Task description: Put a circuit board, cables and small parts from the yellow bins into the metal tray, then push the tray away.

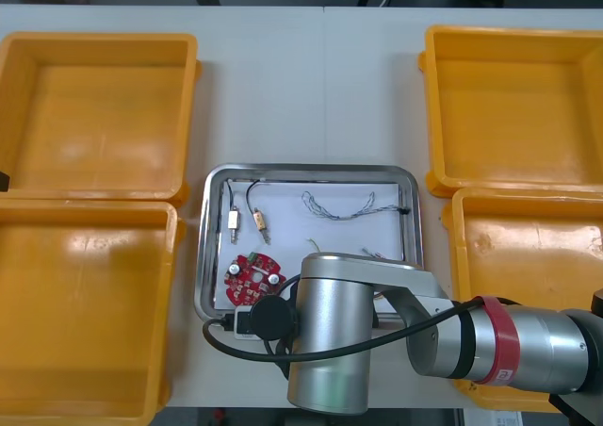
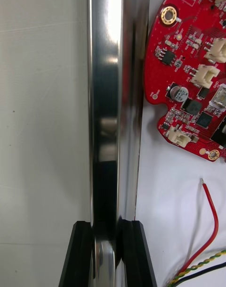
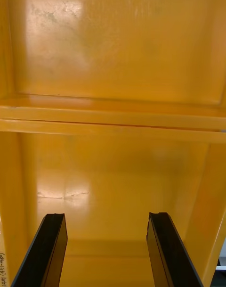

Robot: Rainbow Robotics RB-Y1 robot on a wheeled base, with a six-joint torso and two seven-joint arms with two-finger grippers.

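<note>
The metal tray (image 1: 311, 171) lies between the yellow bins, white inside. In it are a round red circuit board (image 1: 252, 273), a twisted blue and white cable (image 1: 339, 206), a black cable (image 1: 249, 194) and small metal parts (image 1: 233, 221). My right arm (image 1: 330, 341) covers the tray's near edge. In the right wrist view my right gripper (image 2: 106, 226) is shut on the tray's shiny rim (image 2: 106, 103), one finger outside and one inside. The circuit board (image 2: 188, 70) and a red cable (image 2: 214, 216) lie just inside that rim. My left gripper (image 3: 106, 218) hangs open over a yellow bin.
Two yellow bins (image 1: 94, 115) stand at the left and two (image 1: 513, 106) at the right, with nothing seen in them. A bin wall (image 3: 113, 117) crosses ahead of the left fingers. Bare table (image 1: 311, 87) stretches beyond the tray's far edge.
</note>
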